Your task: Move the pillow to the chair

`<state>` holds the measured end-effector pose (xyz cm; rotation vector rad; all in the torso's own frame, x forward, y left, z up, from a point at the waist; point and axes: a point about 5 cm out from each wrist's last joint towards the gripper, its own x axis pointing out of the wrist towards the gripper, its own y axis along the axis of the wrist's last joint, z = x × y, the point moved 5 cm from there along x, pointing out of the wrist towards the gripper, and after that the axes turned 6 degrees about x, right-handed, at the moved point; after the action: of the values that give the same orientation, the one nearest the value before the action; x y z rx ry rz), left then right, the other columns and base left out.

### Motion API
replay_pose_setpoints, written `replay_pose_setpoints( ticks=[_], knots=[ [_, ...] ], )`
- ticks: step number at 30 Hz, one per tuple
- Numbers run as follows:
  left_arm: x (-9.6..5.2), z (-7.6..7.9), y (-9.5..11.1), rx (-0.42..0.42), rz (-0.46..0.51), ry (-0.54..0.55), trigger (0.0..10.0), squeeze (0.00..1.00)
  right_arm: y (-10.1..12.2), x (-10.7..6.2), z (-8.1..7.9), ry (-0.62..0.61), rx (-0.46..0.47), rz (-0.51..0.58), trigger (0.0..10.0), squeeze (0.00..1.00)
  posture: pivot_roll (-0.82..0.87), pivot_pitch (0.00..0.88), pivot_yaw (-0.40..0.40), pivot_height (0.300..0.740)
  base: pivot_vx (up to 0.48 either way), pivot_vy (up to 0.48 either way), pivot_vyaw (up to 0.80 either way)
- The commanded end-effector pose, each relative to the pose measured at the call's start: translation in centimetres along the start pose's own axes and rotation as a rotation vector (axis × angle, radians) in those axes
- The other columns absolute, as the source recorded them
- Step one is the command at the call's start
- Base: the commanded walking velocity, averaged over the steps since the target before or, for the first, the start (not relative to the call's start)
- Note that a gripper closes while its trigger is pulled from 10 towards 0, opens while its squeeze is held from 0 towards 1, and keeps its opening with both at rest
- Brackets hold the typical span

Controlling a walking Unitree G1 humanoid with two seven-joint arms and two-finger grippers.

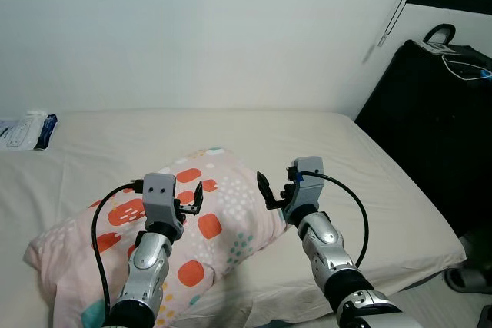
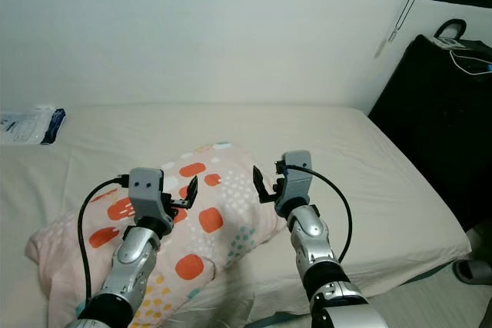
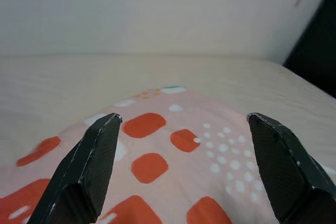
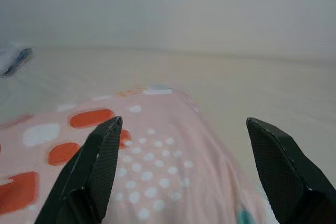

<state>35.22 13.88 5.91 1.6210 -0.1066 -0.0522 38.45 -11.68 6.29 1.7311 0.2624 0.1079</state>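
So the pillow lies on the bed, its near end cut off by the frame. Left gripper hovers above it, right gripper at its edge, both spread wide, holding nothing.

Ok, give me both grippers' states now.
Left gripper: open, over the pillow, holding nothing.
Right gripper: open, at the pillow's edge, holding nothing.

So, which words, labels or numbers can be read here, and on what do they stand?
None can be read.
White and blue packet at the bed's far left corner: print too small and blurred.
Pillow: only a pattern of red patches and white dots, no text.
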Motion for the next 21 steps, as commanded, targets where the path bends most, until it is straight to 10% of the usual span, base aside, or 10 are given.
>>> replay_pose_setpoints(
  ticks=[1,21],
  knots=[
    [-0.4,-1.2,-0.5,0.001,-0.017,0.076,10.0,0.00,-0.7,-0.4,2.6,-0.123,-0.001,-0.049,10.0,0.00,0.05,0.017,-0.188,0.740,0.000,0.000,0.00],
    [-1.0,-2.0,-0.8,0.047,-0.026,0.085,10.0,0.00,-3.2,-4.3,5.3,-0.284,-0.004,0.002,10.0,0.00,0.07,0.000,-0.014,0.740,0.000,0.000,0.00]
  ],
)
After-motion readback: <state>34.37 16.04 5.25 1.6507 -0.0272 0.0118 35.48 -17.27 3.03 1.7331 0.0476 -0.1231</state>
